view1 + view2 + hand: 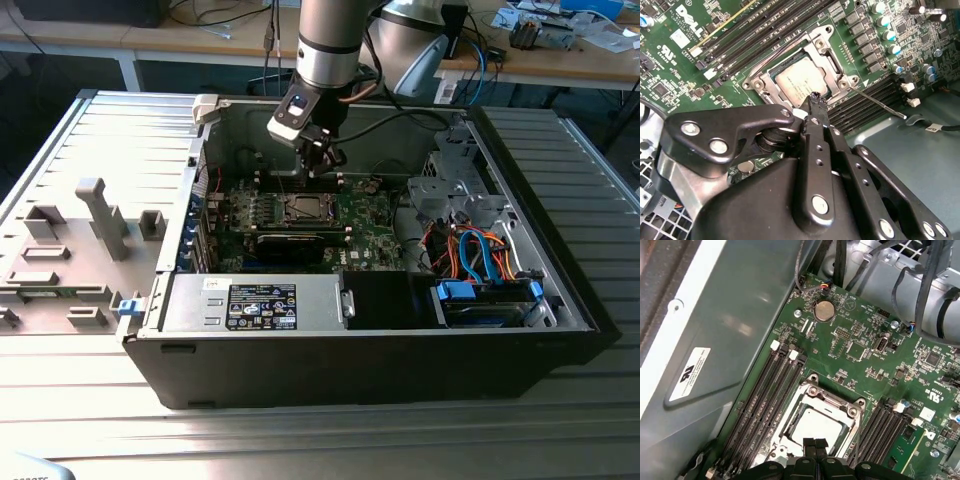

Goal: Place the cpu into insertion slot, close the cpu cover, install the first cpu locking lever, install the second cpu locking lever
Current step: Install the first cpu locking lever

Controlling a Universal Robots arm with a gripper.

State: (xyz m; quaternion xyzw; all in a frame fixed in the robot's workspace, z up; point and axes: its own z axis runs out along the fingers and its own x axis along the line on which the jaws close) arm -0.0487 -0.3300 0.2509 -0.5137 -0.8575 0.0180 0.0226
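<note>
CPU (799, 82) lies flat in the insertion slot (756, 81) at the middle of the green motherboard (685, 70), so the first step looks done. The CPU cover (831, 50) appears to lie down over it, its silver frame ringing the chip and the metal top showing through the window; I judge the second step done as well, or very nearly.

The levers are what seems left. In the second wrist view a thin locking lever (877, 101) runs out from a corner of the socket across the neighbouring memory slots (875, 107), its end free over the case floor (so it does not look latched). I cannot tell whether it is the first or the second lever, nor how the other one stands.

The gripper (815, 98) hangs just above the socket's edge with its fingertips pressed together and nothing between them.

Room is tight. Long black memory slots flank the socket on two sides, and a row of upright capacitors (883, 21) stands near a third. In the first wrist view the grey case wall (730, 315) rises just beside one bank of slots, and dark cables (920, 285) loop over the board's far end. Directly above the socket the space is open.
</note>
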